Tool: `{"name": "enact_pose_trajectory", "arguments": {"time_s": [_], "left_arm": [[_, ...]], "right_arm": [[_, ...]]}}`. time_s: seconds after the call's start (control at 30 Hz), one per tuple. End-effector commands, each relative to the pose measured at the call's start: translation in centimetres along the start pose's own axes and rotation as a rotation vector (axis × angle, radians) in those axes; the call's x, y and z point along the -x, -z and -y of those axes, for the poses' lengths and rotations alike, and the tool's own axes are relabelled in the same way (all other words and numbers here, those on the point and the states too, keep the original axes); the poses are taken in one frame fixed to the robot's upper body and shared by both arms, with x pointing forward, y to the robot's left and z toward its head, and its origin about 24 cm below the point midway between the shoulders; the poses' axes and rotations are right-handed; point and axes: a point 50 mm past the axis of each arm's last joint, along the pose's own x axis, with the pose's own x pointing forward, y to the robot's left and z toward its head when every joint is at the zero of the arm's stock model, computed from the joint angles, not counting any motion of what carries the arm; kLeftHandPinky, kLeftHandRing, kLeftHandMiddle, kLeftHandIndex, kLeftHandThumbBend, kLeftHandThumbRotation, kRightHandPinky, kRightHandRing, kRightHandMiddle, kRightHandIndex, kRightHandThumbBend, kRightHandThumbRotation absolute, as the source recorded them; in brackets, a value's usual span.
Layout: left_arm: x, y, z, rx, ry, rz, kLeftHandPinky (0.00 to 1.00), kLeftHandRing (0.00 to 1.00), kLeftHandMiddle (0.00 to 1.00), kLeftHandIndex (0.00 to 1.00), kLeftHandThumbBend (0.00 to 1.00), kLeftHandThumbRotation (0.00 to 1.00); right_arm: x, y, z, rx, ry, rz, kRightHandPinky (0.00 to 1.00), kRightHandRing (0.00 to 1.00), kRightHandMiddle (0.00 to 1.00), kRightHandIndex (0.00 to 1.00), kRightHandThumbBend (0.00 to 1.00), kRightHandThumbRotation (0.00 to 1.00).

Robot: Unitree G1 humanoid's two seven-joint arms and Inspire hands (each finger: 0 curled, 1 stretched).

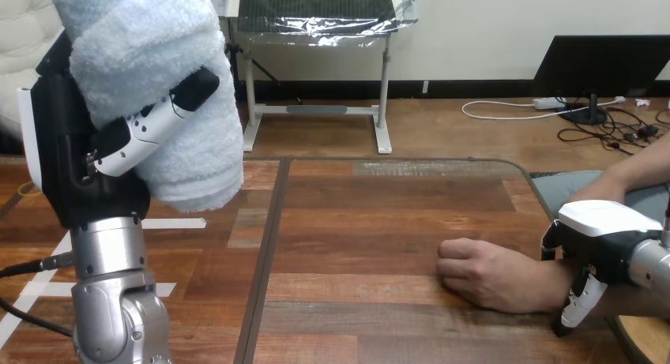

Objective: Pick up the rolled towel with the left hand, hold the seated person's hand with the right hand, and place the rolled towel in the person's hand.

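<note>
The left hand (pixel 87 151) is raised at the view's upper left, well above the brown wooden worktop (pixel 355 222). Its fingers are curled round the white, fluffy terry-cloth rolled towel (pixel 166 80), which sits tilted in the grip. The pick-up step is judged complete.

The right hand (pixel 608 230) sits over the wrist (pixel 545 289) of the person's hand (pixel 486 273) at the view's right. One digit curls down the wrist's near side, so this hand appears closed on it. The holding step is judged in place.

The person's hand rests on the worktop as a loose fist, knuckles up, well apart from the rolled towel. Remaining: carry the rolled towel across and place it there. The fist would likely need to open first.
</note>
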Motion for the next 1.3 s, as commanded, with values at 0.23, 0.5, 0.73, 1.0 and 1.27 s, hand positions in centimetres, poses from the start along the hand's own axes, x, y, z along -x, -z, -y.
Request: {"name": "enact_pose_trajectory", "arguments": {"time_s": [0.23,0.5,0.73,1.0,1.27], "left_arm": [[-1.3,-1.1,1.0,0.006,0.044,0.092,0.22,0.27,0.34,0.39,0.53,0.0],[-1.3,-1.1,1.0,-0.01,0.037,0.095,0.22,0.27,0.34,0.39,0.54,0.0],[-1.3,-1.2,1.0,0.007,0.035,0.094,0.22,0.27,0.34,0.39,0.55,0.0],[-1.4,-1.3,0.9,0.022,0.037,0.097,0.22,0.27,0.34,0.39,0.54,0.0],[-1.4,-1.4,0.9,0.036,0.036,0.094,0.22,0.28,0.34,0.39,0.54,0.0]], "right_arm": [[0.9,0.8,2.9,-0.029,0.083,-0.019,0.08,0.15,0.26,0.53,0.92,0.09],[1.0,0.8,3.2,-0.044,0.085,-0.017,0.14,0.23,0.34,0.57,0.91,0.1],[1.2,0.6,3.3,-0.046,0.066,-0.014,0.23,0.33,0.44,0.61,0.92,0.12],[1.1,0.6,3.3,-0.04,0.023,-0.027,0.31,0.43,0.53,0.67,0.92,0.13],[1.1,0.6,3.2,-0.051,0.003,-0.032,0.37,0.52,0.61,0.7,0.95,0.15]]}}
